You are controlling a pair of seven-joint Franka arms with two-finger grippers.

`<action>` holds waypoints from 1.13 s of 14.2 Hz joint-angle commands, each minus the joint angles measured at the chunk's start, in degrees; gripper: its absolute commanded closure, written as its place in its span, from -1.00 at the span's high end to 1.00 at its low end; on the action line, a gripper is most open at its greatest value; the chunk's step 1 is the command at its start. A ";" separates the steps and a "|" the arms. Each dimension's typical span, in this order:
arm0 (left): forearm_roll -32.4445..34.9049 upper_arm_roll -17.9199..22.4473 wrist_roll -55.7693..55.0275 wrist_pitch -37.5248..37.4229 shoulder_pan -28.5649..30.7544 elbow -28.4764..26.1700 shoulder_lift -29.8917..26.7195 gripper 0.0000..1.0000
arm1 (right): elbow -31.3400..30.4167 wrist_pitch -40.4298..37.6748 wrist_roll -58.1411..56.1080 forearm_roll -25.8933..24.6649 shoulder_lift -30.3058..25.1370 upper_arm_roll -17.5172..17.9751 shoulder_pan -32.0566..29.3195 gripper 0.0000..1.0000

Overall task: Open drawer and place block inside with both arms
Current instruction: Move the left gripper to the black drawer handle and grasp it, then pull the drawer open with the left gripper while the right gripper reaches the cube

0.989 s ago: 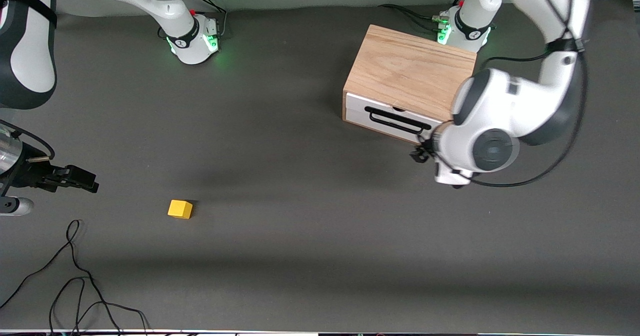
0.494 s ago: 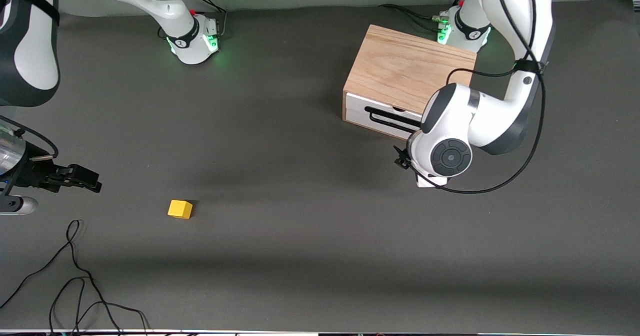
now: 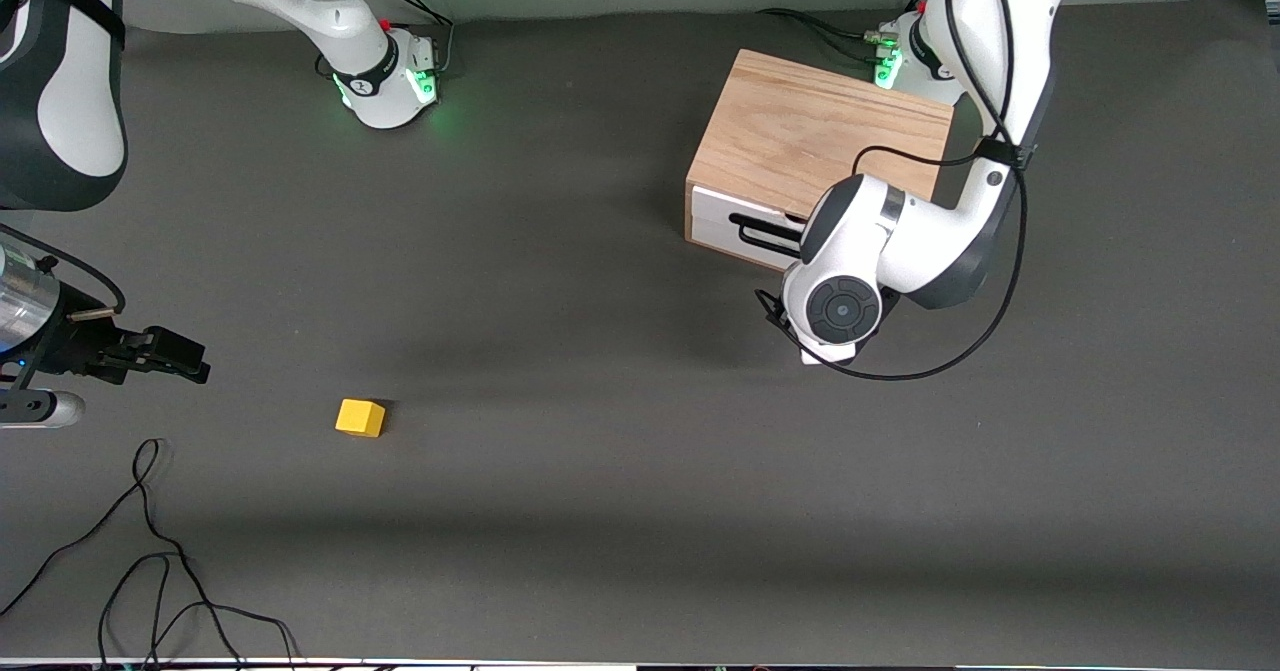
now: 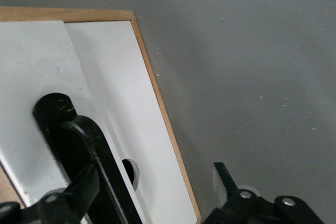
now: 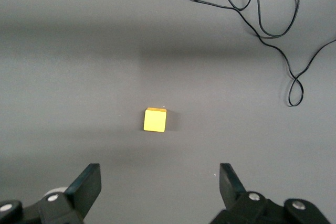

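The block lies nearer the front camera than the cabinet, on the bare worktop toward the right arm's end, well apart from the cabinet. Loose black cables lie nearer the camera than the block.

The right claw is held above the worktop near the block, not over it. In the right wrist view its fingers are spread wide and nothing is held between them; the block is framed between them at a distance. This pose is judged to be a staging position, so that the block can be approached once the drawer stands open. The right arm appears to wait.

Farther from the camera, the left claw is presented to the drawer front. Its wrist hides the claw in the front view. In the left wrist view one finger lies against the black handle and the other finger stands clear of it, beside the cabinet edge. The jaws are spread wide and the handle is not yet clamped. The bar is judged to be lined up between the fingers for a pull.

The drawer is shut, flush in the cabinet. No step of the placing is done.
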 commanded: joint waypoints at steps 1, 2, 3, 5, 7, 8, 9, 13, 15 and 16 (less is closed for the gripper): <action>-0.37 0.58 -1.04 -1.69 -0.18 -1.93 -0.99 0.94 | 0.11 -0.91 1.04 -0.16 -0.59 0.04 0.11 1.00; -0.37 0.67 -1.13 -2.13 -0.17 -1.93 -0.91 0.94 | 0.11 -0.91 1.04 -0.16 -0.59 0.04 0.12 1.00; -0.37 0.58 -1.13 -2.22 -0.35 -2.19 -0.73 0.94 | 0.11 -0.91 1.04 -0.16 -0.59 0.04 0.12 1.00; -0.37 0.67 -2.26 -1.26 -0.70 -2.46 0.14 0.88 | 0.11 -0.91 1.04 -0.08 -0.59 0.04 0.12 1.00; 0.06 0.67 -2.18 0.57 -0.70 -2.37 0.59 0.75 | 0.29 -0.91 1.04 -0.16 -0.59 0.04 0.20 1.00; 0.15 0.67 -2.18 2.24 -0.61 -2.37 1.11 0.75 | 0.20 -0.91 1.04 -0.16 -0.59 0.04 0.20 1.00; 0.42 0.67 -2.18 4.00 -0.61 -2.20 1.64 0.75 | 0.29 -0.91 1.04 -0.16 -0.50 0.04 0.20 1.00; 0.77 0.75 -1.31 10.77 -0.35 -0.19 2.26 0.70 | -0.50 -1.00 0.86 0.01 -0.07 0.04 0.03 1.00; 1.29 0.84 -1.13 12.44 -0.26 1.75 2.43 0.72 | -0.15 1.10 1.03 -0.08 1.51 0.13 0.38 1.00; 3.65 0.76 -1.21 13.24 -0.43 2.54 2.43 0.75 | -0.50 2.68 0.95 -0.08 2.65 0.13 0.38 1.00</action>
